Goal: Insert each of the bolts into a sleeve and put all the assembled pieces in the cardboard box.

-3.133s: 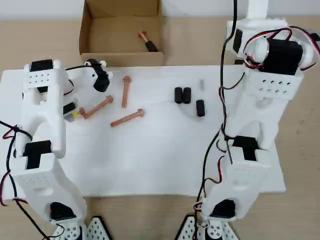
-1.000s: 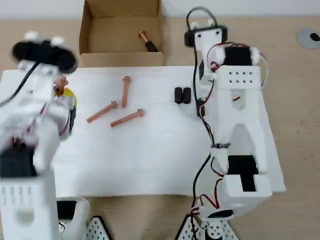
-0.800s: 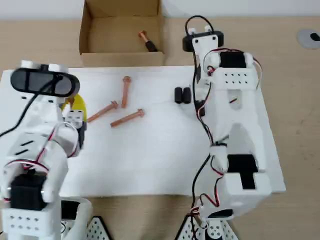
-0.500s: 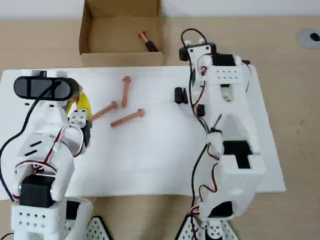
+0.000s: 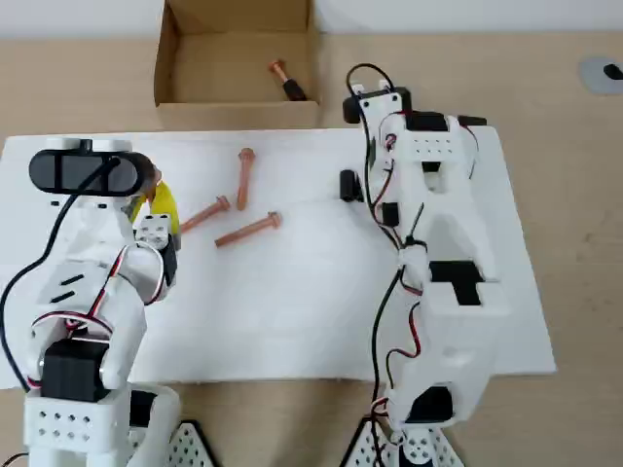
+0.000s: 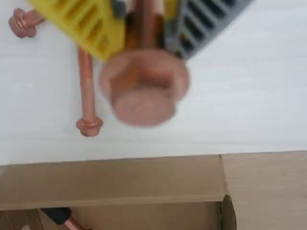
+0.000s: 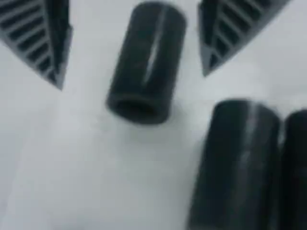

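My left gripper (image 6: 144, 28) is shut on a copper bolt (image 6: 144, 88), held off the white mat with its head toward the camera; in the high view this gripper (image 5: 156, 199) hangs over the mat's left side. Three loose bolts (image 5: 244, 177) (image 5: 200, 214) (image 5: 248, 230) lie on the mat. My right gripper (image 7: 133, 75) is open and straddles a single black sleeve (image 7: 146, 62) without touching it. Two more sleeves (image 7: 240, 158) lie side by side close by, one showing beside the arm (image 5: 347, 185). The cardboard box (image 5: 238, 115) holds one assembled piece (image 5: 287, 81).
The white mat (image 5: 292, 311) covers most of the wooden table. The box stands just past the mat's far edge, its front wall (image 6: 120, 184) near the left gripper. The right arm (image 5: 438, 243) spans the mat's right half, cables hanging.
The left arm took one bolt off the mat and drew back with it. The right arm swung left and lowered its open gripper around the single sleeve.
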### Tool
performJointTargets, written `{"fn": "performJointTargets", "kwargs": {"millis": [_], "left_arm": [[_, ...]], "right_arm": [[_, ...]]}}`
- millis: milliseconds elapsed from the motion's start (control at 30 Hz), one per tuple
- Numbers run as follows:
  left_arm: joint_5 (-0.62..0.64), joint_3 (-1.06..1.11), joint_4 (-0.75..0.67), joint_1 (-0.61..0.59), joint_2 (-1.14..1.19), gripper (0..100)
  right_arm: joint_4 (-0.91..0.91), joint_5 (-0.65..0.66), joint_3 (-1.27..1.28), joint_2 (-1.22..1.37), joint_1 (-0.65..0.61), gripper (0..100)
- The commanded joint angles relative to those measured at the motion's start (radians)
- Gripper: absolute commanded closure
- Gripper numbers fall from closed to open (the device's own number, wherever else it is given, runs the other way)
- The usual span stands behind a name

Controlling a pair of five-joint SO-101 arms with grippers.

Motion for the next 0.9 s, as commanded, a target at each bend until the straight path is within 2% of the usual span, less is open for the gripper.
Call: {"fn": "performJointTargets", "kwargs": {"millis": [0, 600, 667, 833, 867], "left_arm": [[0.005, -0.005, -0.025, 0.006, -0.018, 99], [0.006, -0.012, -0.025, 0.006, -0.018, 99], [0.006, -0.012, -0.023, 0.006, -0.018, 99], [0.006, -0.014, -0.023, 0.006, -0.018, 99], [0.006, -0.014, -0.023, 0.006, -0.018, 99]], "right_arm": [[-0.037, 0.009, -0.001, 0.010, 0.022, 77.4], [-0.026, 0.009, 0.004, 0.091, 0.016, 77.7], [-0.026, 0.009, 0.005, 0.091, 0.016, 81.5], [0.006, 0.009, 0.001, 0.093, 0.016, 98.8], [0.015, 0.009, 0.001, 0.091, 0.018, 98.8]]}}
